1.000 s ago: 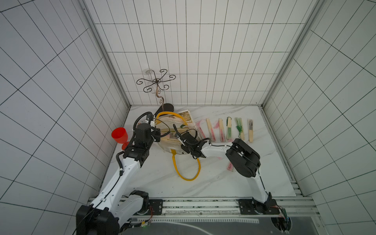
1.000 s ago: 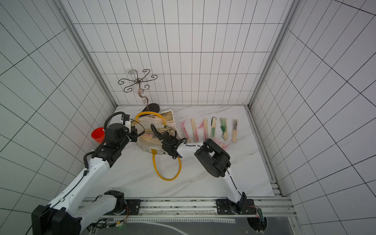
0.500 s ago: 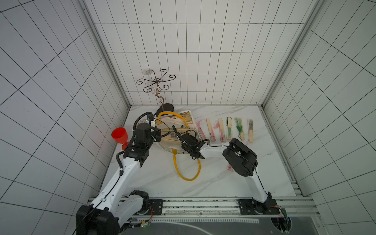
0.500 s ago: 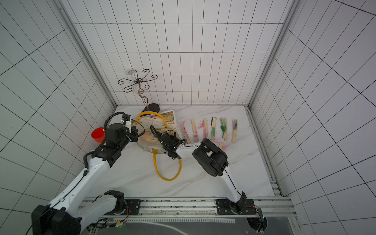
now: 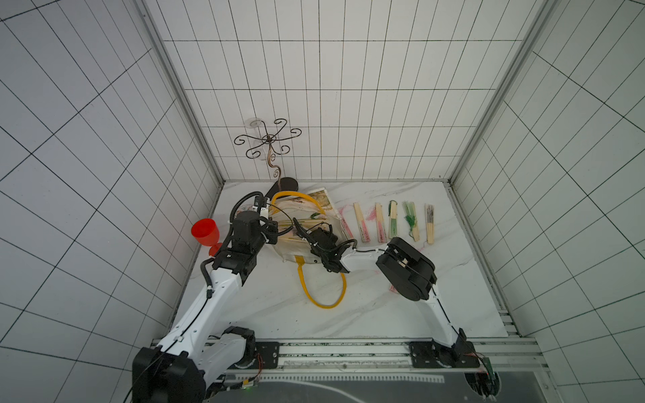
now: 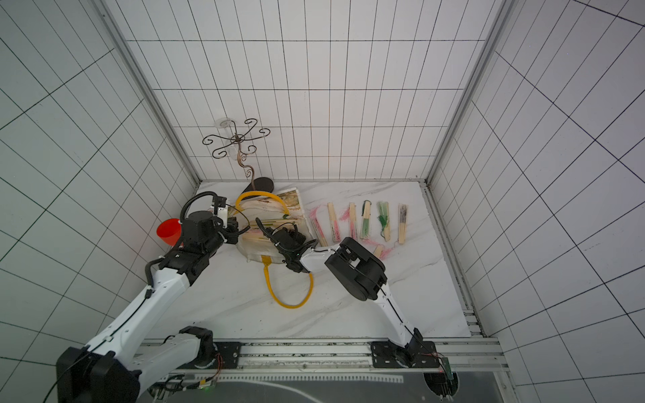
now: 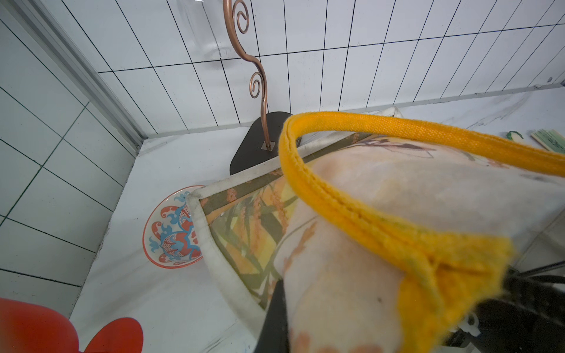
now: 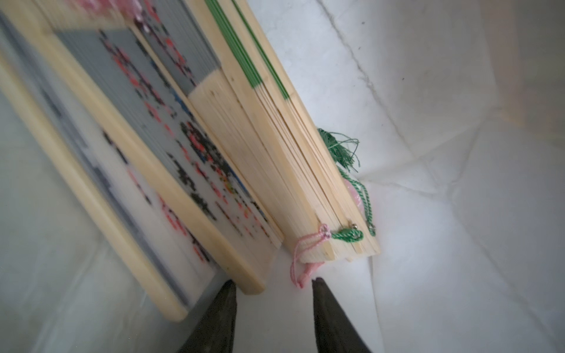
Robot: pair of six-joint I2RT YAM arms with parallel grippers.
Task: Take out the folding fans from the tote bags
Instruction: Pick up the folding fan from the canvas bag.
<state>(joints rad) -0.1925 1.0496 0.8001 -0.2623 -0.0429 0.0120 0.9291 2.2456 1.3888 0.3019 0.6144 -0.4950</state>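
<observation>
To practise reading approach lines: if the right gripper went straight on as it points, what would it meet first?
Probably the near end of the dark-printed folding fan inside the tote bag. The right gripper stands open just short of it, but depth is unclear.

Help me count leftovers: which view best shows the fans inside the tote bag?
The right wrist view: the fans fill it close up, ribs and cords plain. Both top views show slivers inside the tote bag; the left wrist view shows just its outside.

One tote bag (image 6: 289, 199), seven fans (image 6: 402, 223) outside it.
</observation>
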